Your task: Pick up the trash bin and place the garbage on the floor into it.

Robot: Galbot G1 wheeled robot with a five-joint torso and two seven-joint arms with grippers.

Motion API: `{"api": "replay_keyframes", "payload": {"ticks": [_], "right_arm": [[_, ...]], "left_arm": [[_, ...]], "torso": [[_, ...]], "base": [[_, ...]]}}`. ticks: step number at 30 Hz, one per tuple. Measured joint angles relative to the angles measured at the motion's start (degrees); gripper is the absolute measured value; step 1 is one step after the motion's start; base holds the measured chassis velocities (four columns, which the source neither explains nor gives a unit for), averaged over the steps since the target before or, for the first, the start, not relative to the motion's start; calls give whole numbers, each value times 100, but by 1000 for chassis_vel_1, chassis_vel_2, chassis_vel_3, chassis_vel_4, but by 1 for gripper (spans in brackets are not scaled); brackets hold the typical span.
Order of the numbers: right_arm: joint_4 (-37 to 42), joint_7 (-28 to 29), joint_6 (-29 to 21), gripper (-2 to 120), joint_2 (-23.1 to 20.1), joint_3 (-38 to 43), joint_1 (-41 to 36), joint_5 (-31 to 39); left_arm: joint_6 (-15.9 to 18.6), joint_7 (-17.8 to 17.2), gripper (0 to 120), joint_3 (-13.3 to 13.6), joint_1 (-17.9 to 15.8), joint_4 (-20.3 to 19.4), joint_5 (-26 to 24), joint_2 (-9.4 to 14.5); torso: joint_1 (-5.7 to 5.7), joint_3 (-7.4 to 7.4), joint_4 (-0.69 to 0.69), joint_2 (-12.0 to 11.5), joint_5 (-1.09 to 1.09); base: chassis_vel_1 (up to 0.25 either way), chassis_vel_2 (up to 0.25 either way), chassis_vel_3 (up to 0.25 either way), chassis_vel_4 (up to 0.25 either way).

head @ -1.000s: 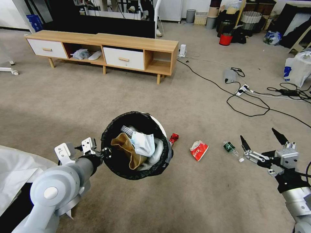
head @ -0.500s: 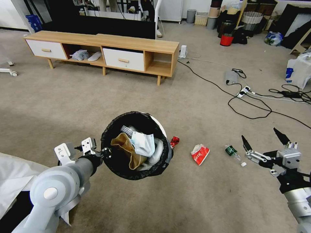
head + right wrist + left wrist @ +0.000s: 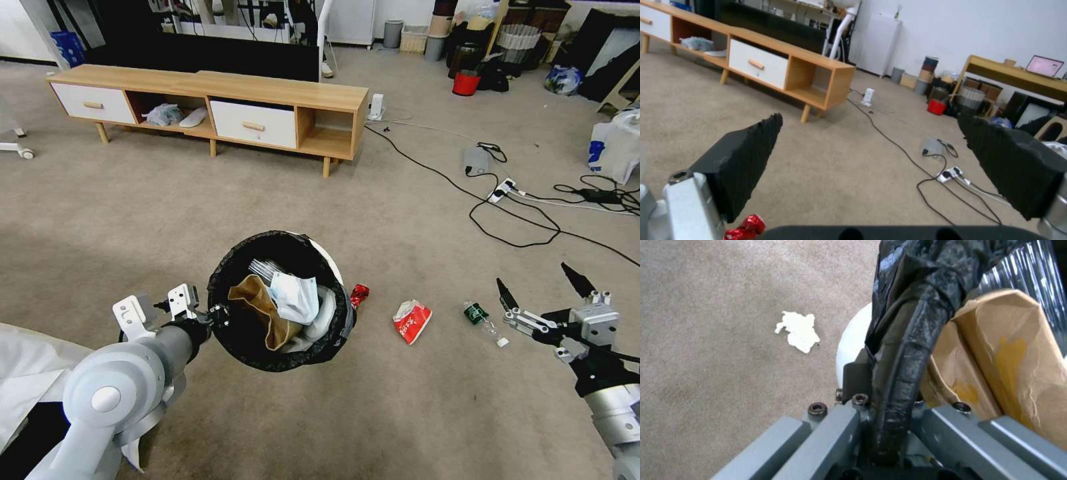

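Note:
The trash bin (image 3: 332,261), white with a black bag over its rim, hangs above the carpet with my left gripper (image 3: 217,315) shut on its near-left rim (image 3: 902,380). A brown paper bag (image 3: 263,310) and white tissues (image 3: 295,297) lie inside. On the floor to its right lie a crushed red can (image 3: 359,294), a red-white snack wrapper (image 3: 412,321) and a small green-labelled bottle (image 3: 481,317). My right gripper (image 3: 539,283) hovers open just right of the bottle. A white tissue (image 3: 798,331) lies on the carpet beside the bin.
A low wooden TV cabinet (image 3: 213,110) stands behind. Black cables and a power strip (image 3: 501,187) cross the carpet at the right. A red bucket (image 3: 465,83) and clutter line the back wall. A large white bag (image 3: 613,150) sits far right.
The whole head view has shifted slightly, so the floor litter sits a little further right. Both arms hold their poses relative to me.

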Motion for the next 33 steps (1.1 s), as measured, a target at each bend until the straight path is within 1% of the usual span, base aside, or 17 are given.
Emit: {"api": "replay_keyframes", "payload": {"ticks": [7, 16, 33], "right_arm": [[-24, 1, -10, 100, -20, -1, 20, 27], [-86, 13, -12, 100, -55, -22, 64, 107], [-91, 14, -17, 100, -27, -30, 64, 119]], "left_arm": [[-1, 15, 0, 5, 6, 15, 28, -11], [-3, 31, 0, 10, 5, 71, 104, -44], [-12, 41, 0, 5, 17, 56, 118, -53]], "torso": [[0, 0, 0, 0, 0], [0, 0, 0, -1, 0], [0, 0, 0, -1, -2]], "base": [[-39, 33, 35, -29], [-89, 82, 92, -83], [-125, 134, 130, -130]]}}
